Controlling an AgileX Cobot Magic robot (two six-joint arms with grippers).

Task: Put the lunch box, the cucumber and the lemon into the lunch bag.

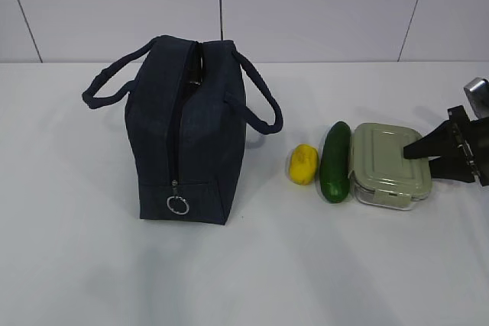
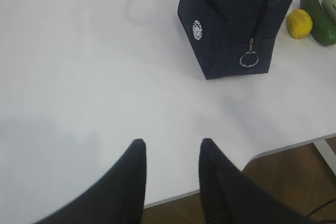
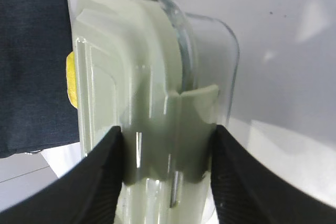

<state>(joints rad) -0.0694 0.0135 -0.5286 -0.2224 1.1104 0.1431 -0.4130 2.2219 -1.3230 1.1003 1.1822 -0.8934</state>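
Note:
The navy lunch bag (image 1: pixel 191 127) stands on the white table (image 1: pixel 76 265), with its ring pull (image 1: pixel 177 204) hanging low on the near end. To its right lie the yellow lemon (image 1: pixel 303 164), the dark green cucumber (image 1: pixel 335 162) and the lunch box (image 1: pixel 382 162) with its sage lid. My right gripper (image 1: pixel 419 162) reaches in from the right. In the right wrist view my right gripper (image 3: pixel 167 129) is shut on the lunch box (image 3: pixel 136 66), a finger pressed on each side. My left gripper (image 2: pixel 172 141) is open and holds nothing, well short of the lunch bag (image 2: pixel 226 19).
The table's front edge (image 2: pixel 283 148) runs below my left fingertips in the left wrist view, with brown floor on the near side of it. A white wall stands behind the table. The lunch bag's two loop handles (image 1: pixel 263 108) stick out to either side.

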